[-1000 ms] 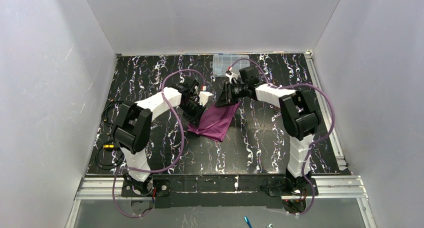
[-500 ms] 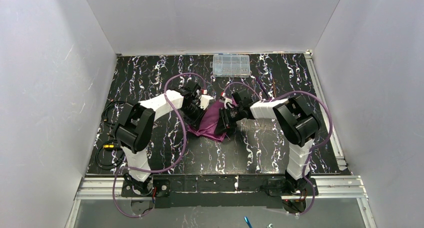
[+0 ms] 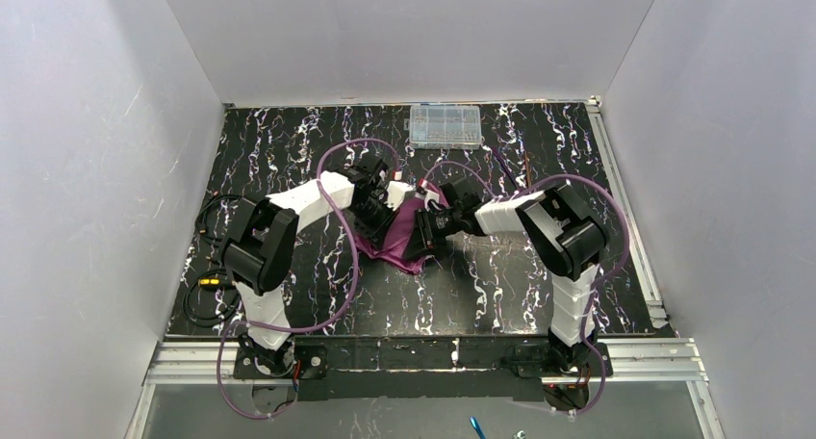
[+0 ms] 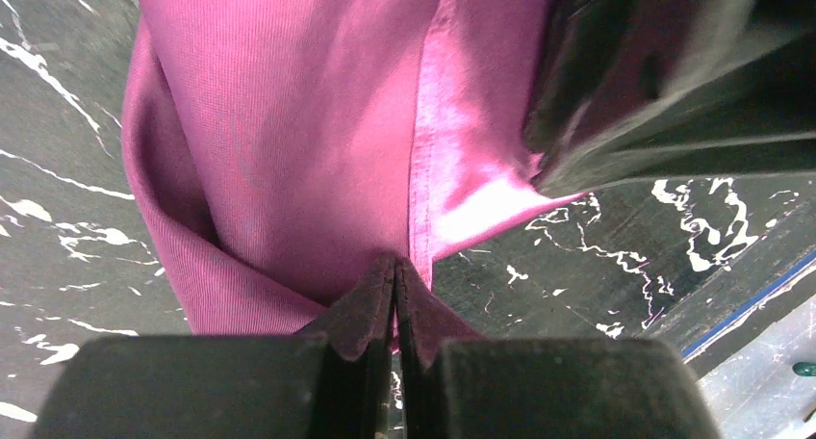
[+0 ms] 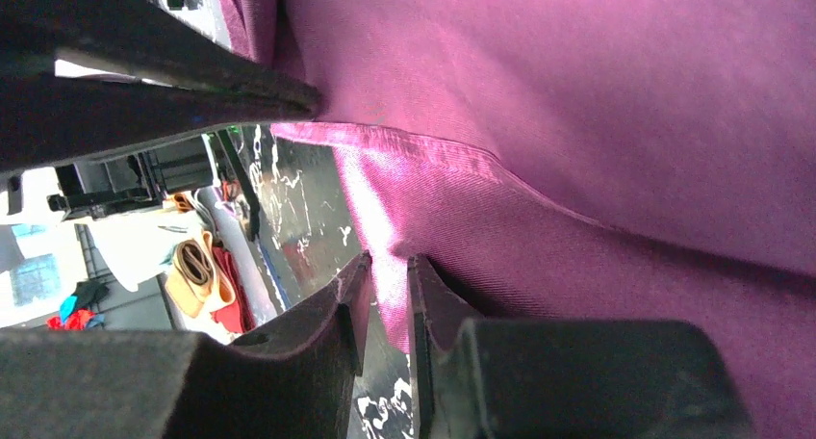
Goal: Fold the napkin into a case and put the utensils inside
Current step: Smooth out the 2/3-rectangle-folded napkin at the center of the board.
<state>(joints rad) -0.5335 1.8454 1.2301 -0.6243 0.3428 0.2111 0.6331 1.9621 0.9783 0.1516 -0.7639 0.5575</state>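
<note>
1. Table: black top with white marble veining. An aluminium rail runs along the near edge.
2. Far edge, centre: clear plastic compartment box, lying flat with its long side across the table.
3. Right of the box, close beside it: utensils, two thin sticks lying on the surface. Too small to make out details.
4. Centre: napkin, plum-purple and bunched. Its lower fold meets the tabletop.
5. Left side, near: coil of black cable lying at the edge.
</note>
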